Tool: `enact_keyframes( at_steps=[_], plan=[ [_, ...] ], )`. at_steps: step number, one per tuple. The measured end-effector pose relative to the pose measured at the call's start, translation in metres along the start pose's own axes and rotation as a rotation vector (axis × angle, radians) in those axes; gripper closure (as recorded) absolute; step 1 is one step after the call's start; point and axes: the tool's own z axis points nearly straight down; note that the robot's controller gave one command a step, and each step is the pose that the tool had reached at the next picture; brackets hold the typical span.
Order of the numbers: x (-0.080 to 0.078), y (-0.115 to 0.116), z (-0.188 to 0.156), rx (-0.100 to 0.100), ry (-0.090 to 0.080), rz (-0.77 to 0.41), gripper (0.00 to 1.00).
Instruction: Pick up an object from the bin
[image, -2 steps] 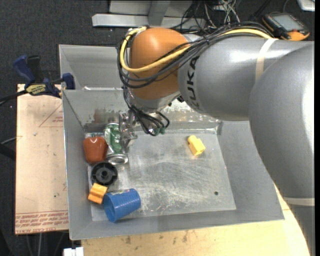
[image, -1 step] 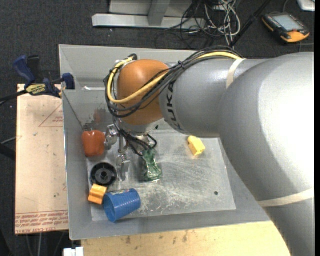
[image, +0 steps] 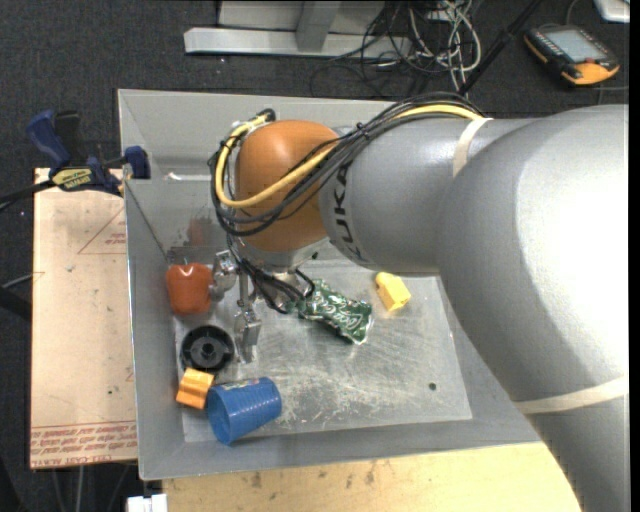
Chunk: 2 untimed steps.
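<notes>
Beside black disc (image: 207, 349), end effector (image: 246, 338) half obscured

On the view's left of the claw (image: 246, 342) are a red-orange rounded plastic pot (image: 188, 288) and a black ribbed round disc (image: 207, 349). Below it lie a small orange block (image: 194, 388) and a blue plastic cup (image: 243, 408). To its right lie a crumpled green foil wrapper (image: 336, 313) with white print and a small yellow block (image: 392, 292). The grey metal bin (image: 400, 385) has a floor scuffed pale.

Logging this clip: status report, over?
Gripper low over bin's left side, nothing seen held. Black round disc right beside it, red-orange lump close by. Green wrapper on other side.
</notes>
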Motion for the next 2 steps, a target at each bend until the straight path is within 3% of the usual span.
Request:
enact_keyframes(
  at_steps=[1,2],
  plan=[
    [-0.0102,0.0097,0.0353,0.0,0.001,-0.341,1.0],
    [-0.0102,0.0096,0.0353,0.0,0.0,-0.341,1.0]
  ],
)
